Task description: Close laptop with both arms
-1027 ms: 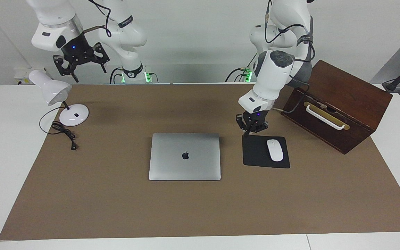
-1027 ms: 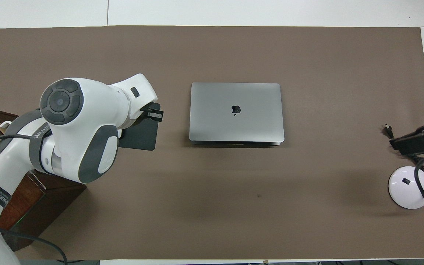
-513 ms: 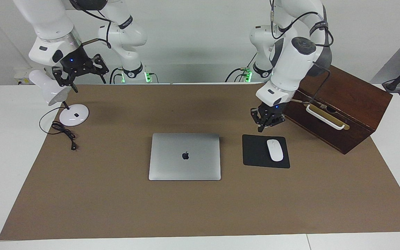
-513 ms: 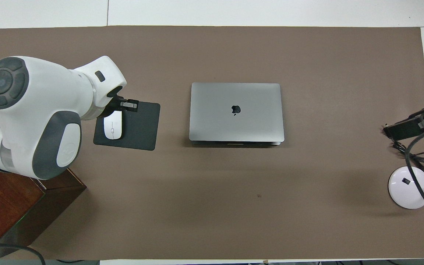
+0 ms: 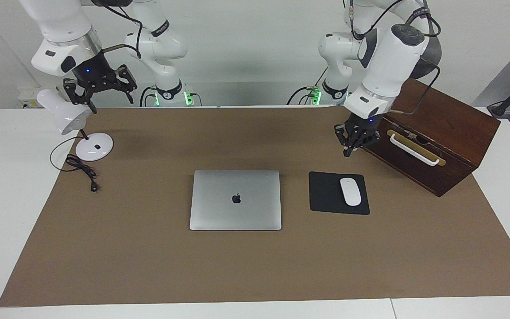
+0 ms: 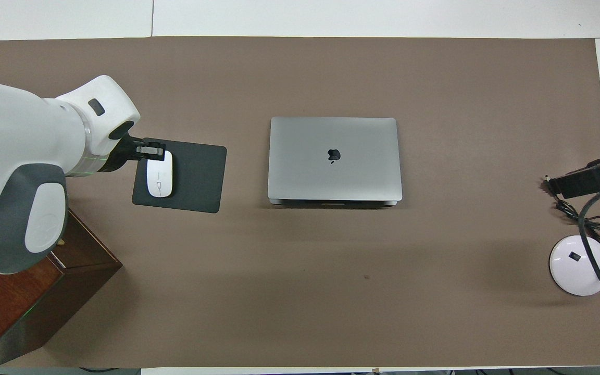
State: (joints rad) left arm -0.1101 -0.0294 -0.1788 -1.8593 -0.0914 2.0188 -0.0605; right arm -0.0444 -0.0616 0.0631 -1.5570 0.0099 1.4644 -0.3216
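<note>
The silver-grey laptop [image 5: 235, 199] lies shut and flat in the middle of the brown mat, apple logo up; it also shows in the overhead view [image 6: 334, 156]. My left gripper [image 5: 355, 144] hangs in the air with its fingers together, holding nothing, beside the wooden box and over the mat just nearer to the robots than the mouse pad. In the overhead view the left gripper [image 6: 150, 151] covers the pad's edge. My right gripper [image 5: 98, 86] is open and empty, raised over the lamp at the right arm's end. Neither gripper touches the laptop.
A black mouse pad [image 5: 326, 195] with a white mouse [image 5: 350, 191] lies beside the laptop toward the left arm's end. A dark wooden box [image 5: 441, 119] stands nearer to the robots there. A white desk lamp [image 5: 64, 116] and its cable [image 5: 82, 170] sit at the right arm's end.
My left gripper has risen and drawn back from the mouse pad's corner toward the wooden box. My right gripper has shifted a little over the lamp. The laptop has not moved.
</note>
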